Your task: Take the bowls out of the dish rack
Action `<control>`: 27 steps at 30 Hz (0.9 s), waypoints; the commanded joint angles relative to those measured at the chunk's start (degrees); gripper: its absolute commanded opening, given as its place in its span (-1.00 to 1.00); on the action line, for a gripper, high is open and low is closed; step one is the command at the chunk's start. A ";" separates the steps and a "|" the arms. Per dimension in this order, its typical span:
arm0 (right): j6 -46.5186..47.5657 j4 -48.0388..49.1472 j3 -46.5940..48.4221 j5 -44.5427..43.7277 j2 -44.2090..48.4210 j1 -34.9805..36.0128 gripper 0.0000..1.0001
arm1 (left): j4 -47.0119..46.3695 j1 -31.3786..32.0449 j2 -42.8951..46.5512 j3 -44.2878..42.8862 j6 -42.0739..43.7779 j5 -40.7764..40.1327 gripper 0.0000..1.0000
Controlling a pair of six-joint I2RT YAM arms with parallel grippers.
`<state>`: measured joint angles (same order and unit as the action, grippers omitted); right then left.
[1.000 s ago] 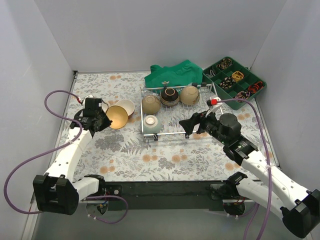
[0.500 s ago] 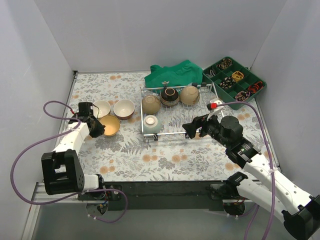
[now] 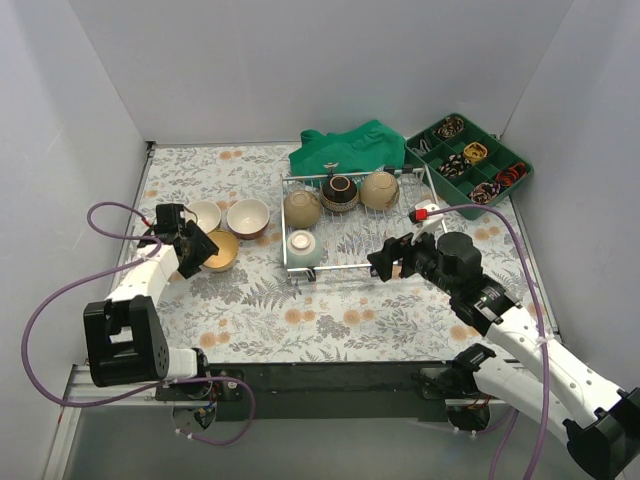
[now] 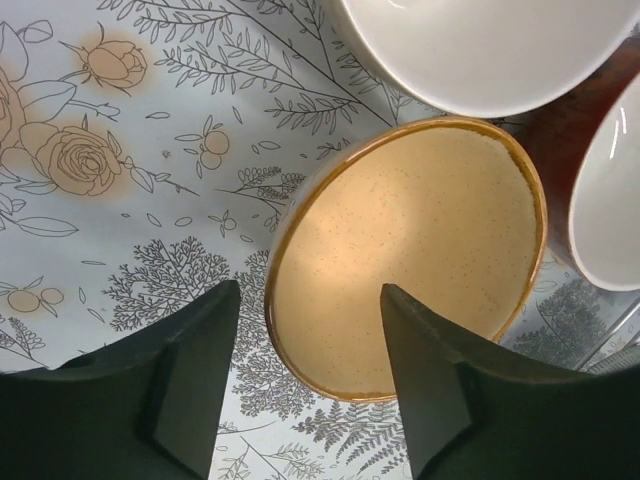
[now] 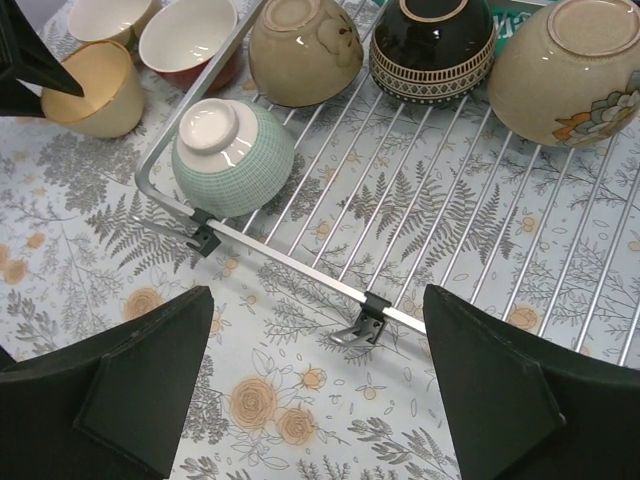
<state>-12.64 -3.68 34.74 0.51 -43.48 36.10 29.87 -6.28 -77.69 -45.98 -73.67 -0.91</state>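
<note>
Floral-print table [image 3: 330,310], enclosed by plain white walls; contents listed from the near edge outward.

1. Right gripper [image 5: 315,300]: fingers spread wide, nothing between them, poised just in front of the dish rack's front rail.
2. Left gripper [image 4: 310,295]: fingers apart, straddling the near rim of the tan bowl [image 4: 410,250] without clamping it. The bowl sat upright on the table.
3. White bowl [image 3: 205,214] and red-brown bowl [image 3: 248,215]: upright, side by side, just beyond the tan one, left of the rack.
4. Dish rack [image 3: 350,267]: silver wire, mid-table, holding four bowls, all upside down. Green ribbed bowl [image 5: 232,145] at the front left corner. Along the back, a leaf-patterned beige bowl [image 3: 302,208], a dark banded bowl [image 3: 340,192] and a beige flowered bowl [image 3: 379,189].
5. Green cloth [image 3: 345,148] behind the rack; green compartment tray [image 3: 413,152] at far right.

Handling note: the bowls looked like glazed ceramic, so probably stiff, slick, fairly weighty and liable to chip. Inverted as they lay, the raised foot ring or the body across its width seemed the likeliest hold.
</note>
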 commanded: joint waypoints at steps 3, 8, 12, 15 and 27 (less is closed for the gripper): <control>5.34 -3.69 6.03 -3.85 -3.36 -0.06 0.93 | 0.36 -0.22 6.67 -1.04 1.25 -0.50 0.49; 10.17 -7.21 10.95 -8.07 -8.28 -0.06 0.97 | 0.02 -0.13 11.33 -2.27 2.47 0.11 0.85; 15.88 -7.74 14.90 -11.58 -12.66 -0.06 0.97 | -2.17 0.48 16.41 -2.37 4.14 2.56 0.96; 21.42 -8.97 18.50 -14.21 -17.05 -0.06 0.97 | -4.81 2.75 19.67 -1.14 6.51 2.23 0.97; 46.47 -1.25 26.34 -25.99 -36.74 -0.06 0.97 | -11.85 16.56 28.64 6.60 14.60 -5.86 0.96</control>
<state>23.27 -10.37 57.76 -20.27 -75.66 36.07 20.84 8.80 -51.57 -40.58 -62.06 -4.69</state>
